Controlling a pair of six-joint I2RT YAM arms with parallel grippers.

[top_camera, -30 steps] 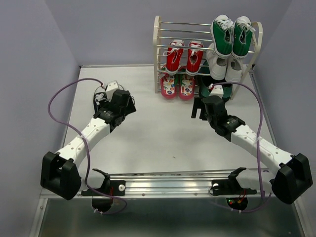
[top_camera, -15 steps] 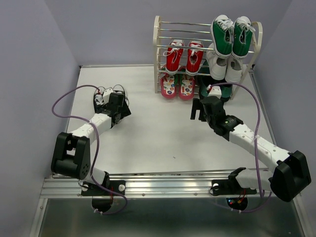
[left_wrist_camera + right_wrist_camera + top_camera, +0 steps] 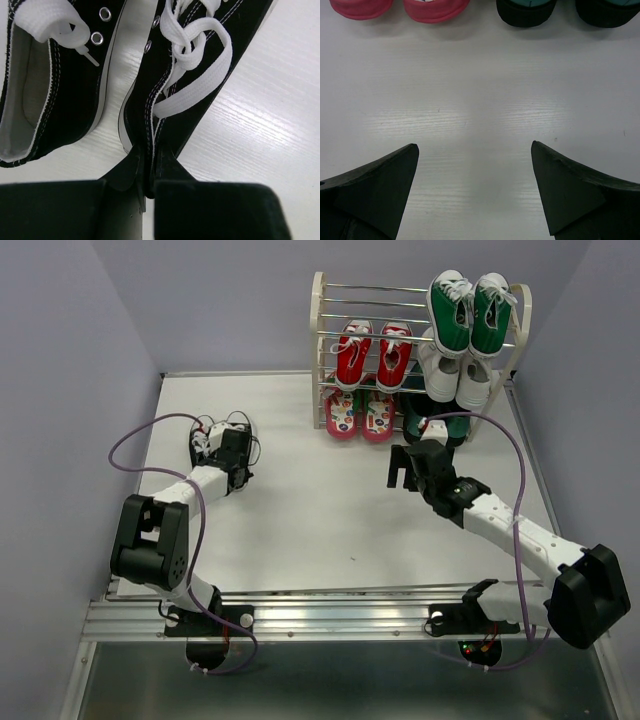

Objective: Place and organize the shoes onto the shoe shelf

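**Two black sneakers, one pinched by the left tool**

Both black sneakers lie on the surface directly ahead of the left tool, well apart from the shoe shelf. The left tool is clenched on the thin rim of the right-hand sneaker, seemingly near its heel. That shoe's long axis runs away from the fingers, slanting to the tool's right, laces up. Its mate sits just beside it on the tool's left, untouched.

The shelf stands well off to this tool's right, so I judge the carry will be a long sideways sweep. The right tool is far nearer the shelf; it hangs released, its jaws wide apart, with the flip-flops ahead.

Compared with a second ago, the left arm has folded back and its tool has dropped down onto the sneakers. The right tool has barely moved.
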